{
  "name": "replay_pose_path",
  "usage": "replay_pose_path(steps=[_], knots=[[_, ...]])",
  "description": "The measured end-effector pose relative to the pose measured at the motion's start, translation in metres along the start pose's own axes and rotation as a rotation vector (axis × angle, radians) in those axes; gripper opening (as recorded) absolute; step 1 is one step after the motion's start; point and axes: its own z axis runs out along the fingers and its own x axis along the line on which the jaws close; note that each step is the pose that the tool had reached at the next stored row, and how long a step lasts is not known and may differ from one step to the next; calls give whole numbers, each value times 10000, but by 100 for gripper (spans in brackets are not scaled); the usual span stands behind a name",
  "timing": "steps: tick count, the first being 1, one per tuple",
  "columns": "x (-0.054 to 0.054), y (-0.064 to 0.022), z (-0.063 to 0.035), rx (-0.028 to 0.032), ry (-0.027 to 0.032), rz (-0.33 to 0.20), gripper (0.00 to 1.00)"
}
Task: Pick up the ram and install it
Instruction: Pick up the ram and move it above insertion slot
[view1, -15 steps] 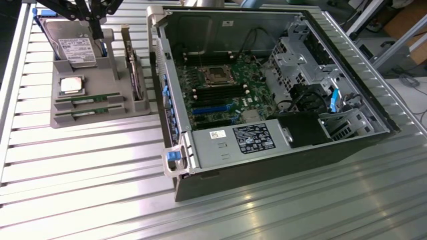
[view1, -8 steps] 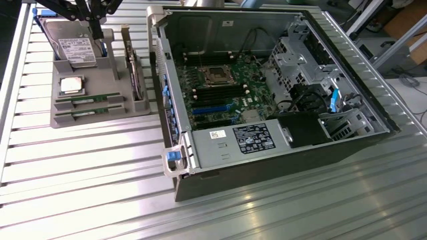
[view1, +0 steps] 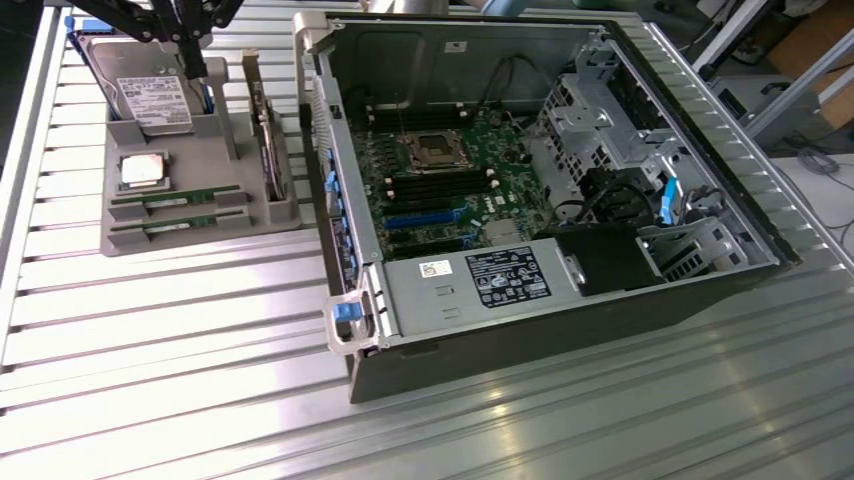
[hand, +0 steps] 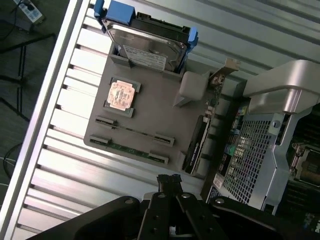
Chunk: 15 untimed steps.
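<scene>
The black pincer (hand: 169, 179) hangs near the matte grey moulded tray (hand: 160, 110), its jaws pressed together and holding nothing. The ram (hand: 134, 130), a thin green board stick, stands on edge in a tray slot. Its twin stick (hand: 131, 149) lies parallel just beside it, and the square metal processor (hand: 121, 93) sits nearby.

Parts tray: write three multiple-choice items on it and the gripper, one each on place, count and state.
1. The ram sticks lie: A in the computer case; B in the grey tray; C on the bare table.
2. Ram sticks in the tray: A one; B two; C four.
3. The gripper is: A open; B shut on a ram stick; C shut, empty.
Answers: 1 B, both sit in tray slots beside the processor chip; 2 B, two parallel green sticks; 3 C, it is closed around nothing.
</scene>
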Motion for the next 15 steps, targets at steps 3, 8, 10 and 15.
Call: replay_pose_path(steps=[3,8,10,15], knots=[[0,0,0,-6,11,-250,11],[0,0,0,-14,24,-539,11],[0,0,0,-18,32,-717,11],[0,0,0,-27,49,-1098,11]])
